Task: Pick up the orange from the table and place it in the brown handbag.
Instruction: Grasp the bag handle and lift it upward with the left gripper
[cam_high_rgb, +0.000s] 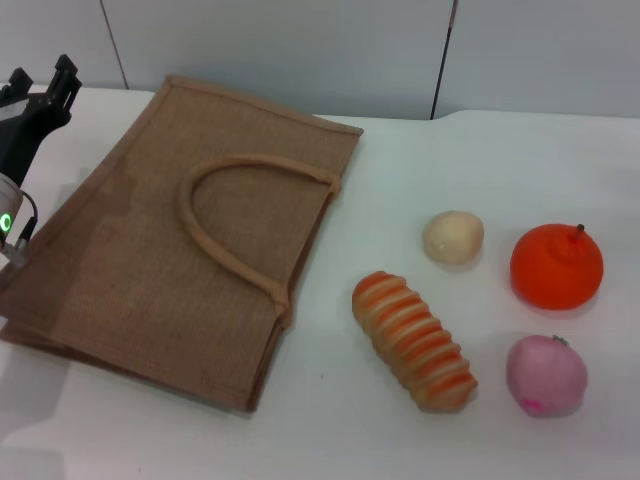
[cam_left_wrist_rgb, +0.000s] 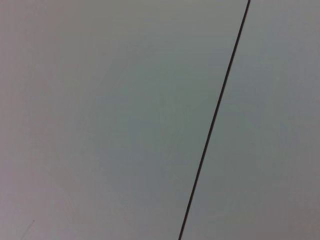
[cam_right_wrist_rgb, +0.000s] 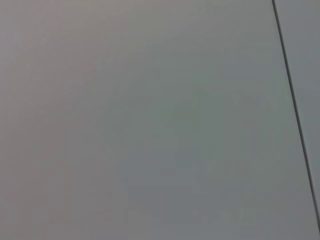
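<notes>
In the head view the orange (cam_high_rgb: 556, 266) sits on the white table (cam_high_rgb: 480, 160) at the far right, its dark stem up. The brown handbag (cam_high_rgb: 190, 240) lies flat on the left half of the table, its looped handles (cam_high_rgb: 240, 225) toward the middle. My left gripper (cam_high_rgb: 40, 95) is raised at the far left edge, left of the bag's back-left corner and far from the orange. My right gripper is out of view. Both wrist views show only a plain grey wall with a dark seam.
An orange-and-cream striped bread roll (cam_high_rgb: 413, 340) lies in front of the bag's opening. A small cream round bun (cam_high_rgb: 453, 237) sits left of the orange. A pink round fruit (cam_high_rgb: 546, 374) sits in front of the orange. A grey panelled wall (cam_high_rgb: 300, 50) stands behind the table.
</notes>
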